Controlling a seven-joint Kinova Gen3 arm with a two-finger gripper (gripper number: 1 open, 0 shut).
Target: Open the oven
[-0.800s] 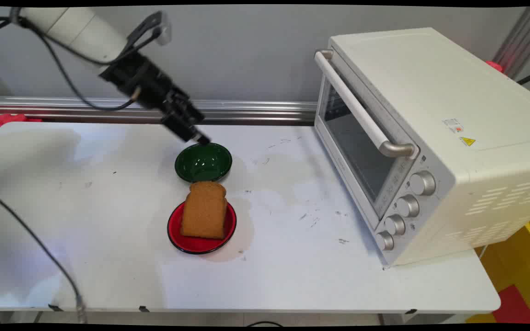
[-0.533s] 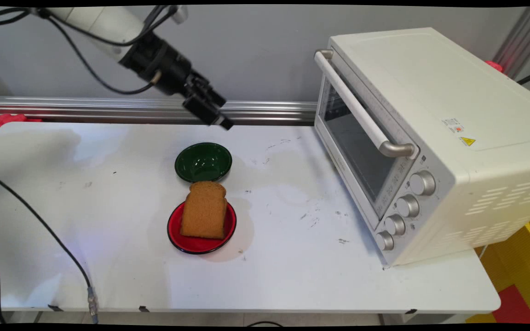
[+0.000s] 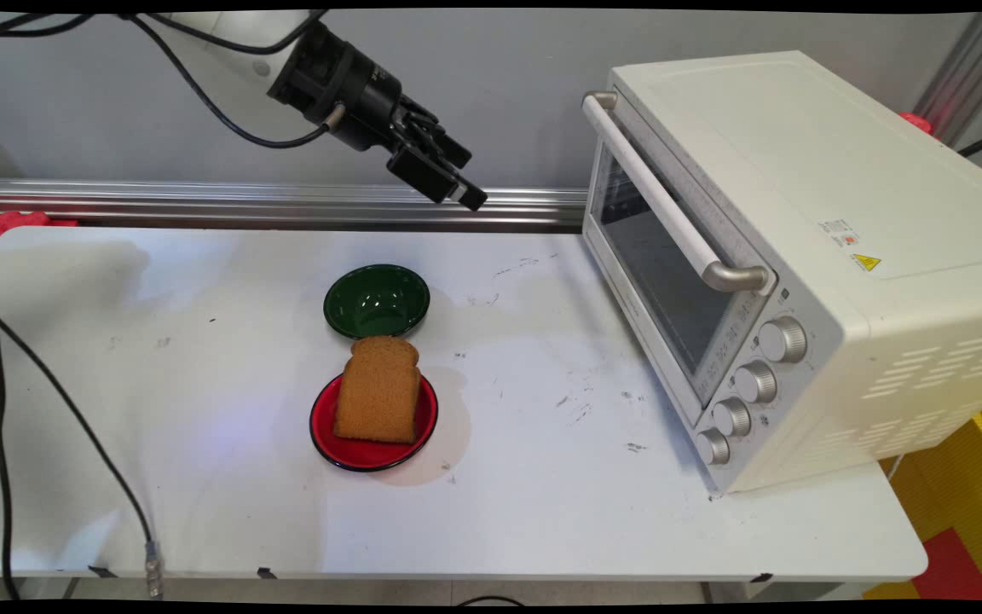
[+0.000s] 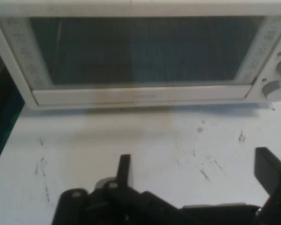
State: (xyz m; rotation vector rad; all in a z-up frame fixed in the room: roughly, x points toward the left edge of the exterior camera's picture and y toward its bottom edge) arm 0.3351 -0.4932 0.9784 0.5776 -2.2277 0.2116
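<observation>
My gripper [image 3: 455, 182] hangs high above the back of the white table [image 3: 201, 477], in front of the metal rail [image 3: 158, 203] along the wall, and it points down and across toward the toaster oven [image 3: 798, 256]. My jaws stand open and hold nothing; in the hand view my gripper [image 4: 196, 171] shows one finger at the left and the other at the far right, with bare tabletop [image 4: 131, 136] between them. Nothing lies between me and the oven [image 4: 140, 51]: only the scuffed table surface stretches up to its closed glass door [image 4: 140, 49]. The oven is cream-white, with a long bar handle [image 3: 670, 205] across the top of the door and four silver knobs [image 3: 747, 382] down its front corner; two of those knobs [image 4: 276, 89] show at the right edge of my hand view. Below and a little to the left of me sits a dark green bowl [image 3: 377, 300], well apart from my fingers. Just in front of it a red plate [image 3: 329, 443] carries a brown slice of bread [image 3: 378, 390] lying flat. Black cables [image 3: 48, 409] trail over the table's left side.
</observation>
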